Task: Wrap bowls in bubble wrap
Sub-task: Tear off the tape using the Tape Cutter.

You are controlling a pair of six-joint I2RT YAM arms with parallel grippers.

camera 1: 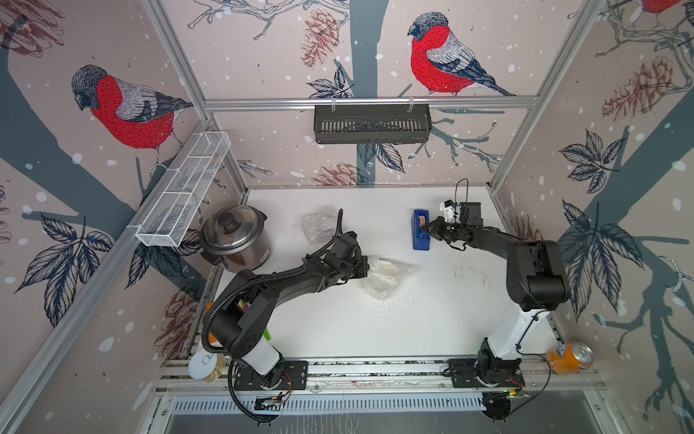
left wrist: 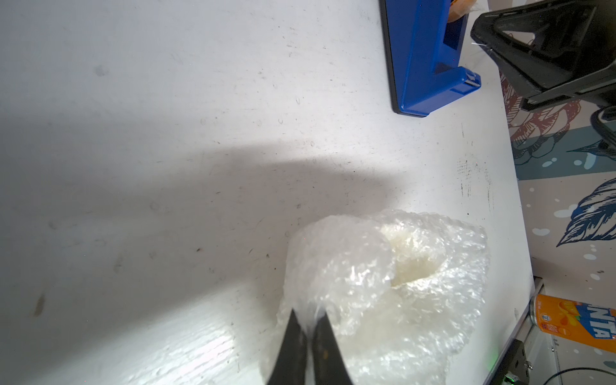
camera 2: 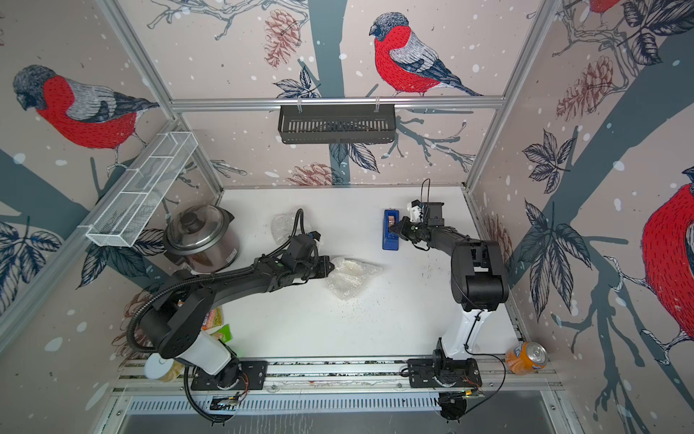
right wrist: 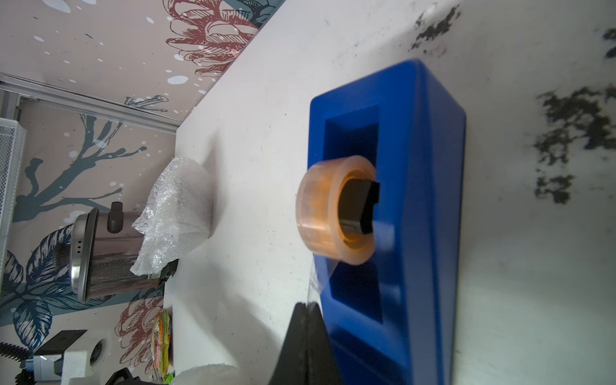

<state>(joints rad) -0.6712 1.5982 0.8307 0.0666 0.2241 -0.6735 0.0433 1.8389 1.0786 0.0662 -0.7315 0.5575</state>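
Observation:
At mid-table a cream-white bowl (left wrist: 413,253) lies bundled in bubble wrap (camera 1: 386,276) (camera 2: 351,278). My left gripper (camera 1: 367,267) (camera 2: 332,268) (left wrist: 308,315) is shut on a pinch of that wrap at the bundle's left side. A second bubble wrap bundle (camera 1: 319,225) (camera 2: 281,225) (right wrist: 176,213) sits farther back; what it holds does not show. My right gripper (camera 1: 424,228) (camera 2: 392,228) (right wrist: 306,305) is at the blue tape dispenser (camera 1: 420,240) (left wrist: 423,60) (right wrist: 430,233), shut on the clear strip coming off the tape roll (right wrist: 320,210).
A steel lidded cooker (camera 1: 233,240) stands at the back left. An orange soda can (camera 1: 569,357) lies off the table's front right corner. A white wire basket (camera 1: 184,188) hangs on the left wall, a black one (camera 1: 371,124) on the back rail.

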